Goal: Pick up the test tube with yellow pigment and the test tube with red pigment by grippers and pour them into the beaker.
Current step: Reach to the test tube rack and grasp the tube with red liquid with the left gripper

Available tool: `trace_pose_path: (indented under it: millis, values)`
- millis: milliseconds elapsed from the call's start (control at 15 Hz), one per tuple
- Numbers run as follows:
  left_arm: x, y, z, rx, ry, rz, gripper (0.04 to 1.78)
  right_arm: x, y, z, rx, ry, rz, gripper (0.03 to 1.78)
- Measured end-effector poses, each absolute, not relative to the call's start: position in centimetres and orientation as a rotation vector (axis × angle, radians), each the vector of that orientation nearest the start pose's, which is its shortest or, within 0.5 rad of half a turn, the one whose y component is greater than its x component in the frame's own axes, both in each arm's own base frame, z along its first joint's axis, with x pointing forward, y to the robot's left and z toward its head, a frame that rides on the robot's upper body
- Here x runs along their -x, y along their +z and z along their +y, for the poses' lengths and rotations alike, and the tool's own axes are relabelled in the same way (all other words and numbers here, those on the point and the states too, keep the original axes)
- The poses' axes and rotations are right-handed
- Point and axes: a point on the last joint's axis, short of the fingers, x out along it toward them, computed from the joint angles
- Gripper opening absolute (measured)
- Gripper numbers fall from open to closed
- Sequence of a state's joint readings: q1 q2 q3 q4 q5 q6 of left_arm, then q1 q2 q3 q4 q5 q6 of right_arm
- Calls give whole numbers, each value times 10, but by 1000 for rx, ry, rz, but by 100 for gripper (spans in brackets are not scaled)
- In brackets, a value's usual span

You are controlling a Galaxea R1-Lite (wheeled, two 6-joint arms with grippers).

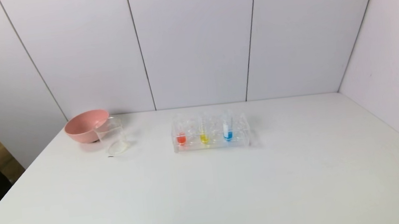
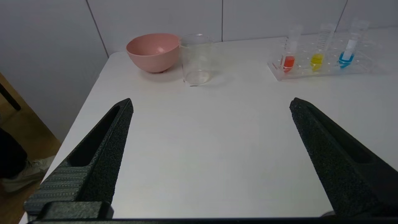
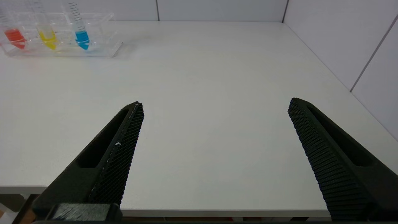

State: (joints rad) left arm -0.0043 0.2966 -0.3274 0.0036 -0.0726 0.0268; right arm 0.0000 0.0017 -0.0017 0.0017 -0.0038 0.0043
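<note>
Head view – surface (image 1: 208,199): a white surface is carrying everything, with white wall panels behind it.
Head view – rack (image 1: 211,140): a clear rack is standing near the middle, toward the back.
Head view – tubes: the test tube with red pigment (image 1: 180,137) is standing upright at the rack's left end, the test tube with yellow pigment (image 1: 204,136) just beside it, and a blue tube (image 1: 228,133) further right.
Head view – beaker (image 1: 113,136): it is sitting well left of the rack, touching or just in front of a pink bowl (image 1: 85,126).
Left wrist view – left end effector (image 2: 211,104): it is hovering over the near left part of the surface, fingers spread wide and gripping nothing; the beaker (image 2: 196,59) and bowl (image 2: 154,51) are lying ahead of it.
Right wrist view – right end effector (image 3: 214,104): it is hanging above the near right edge, fingers wide apart and empty; the rack (image 3: 62,31) is sitting well away from it.
</note>
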Motion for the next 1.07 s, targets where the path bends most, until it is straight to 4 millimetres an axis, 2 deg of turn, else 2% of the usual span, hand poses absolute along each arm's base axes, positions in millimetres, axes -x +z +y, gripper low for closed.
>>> trace_pose_path:
  millis: [200,400,733,1067]
  values:
    - [-12,203,-3,-10,-120,-33,176,23,76,0,-4,-4,2,170]
    - [-40,218,-4,7,-164,-2,176,23,76,0,-5,-4,2,170]
    - [-95,235,-5,10,-179,37,176,23,76,0,-5,-4,2,170]
    - [-154,230,-12,5,-215,61,176,23,76,0,-4,-4,2,170]
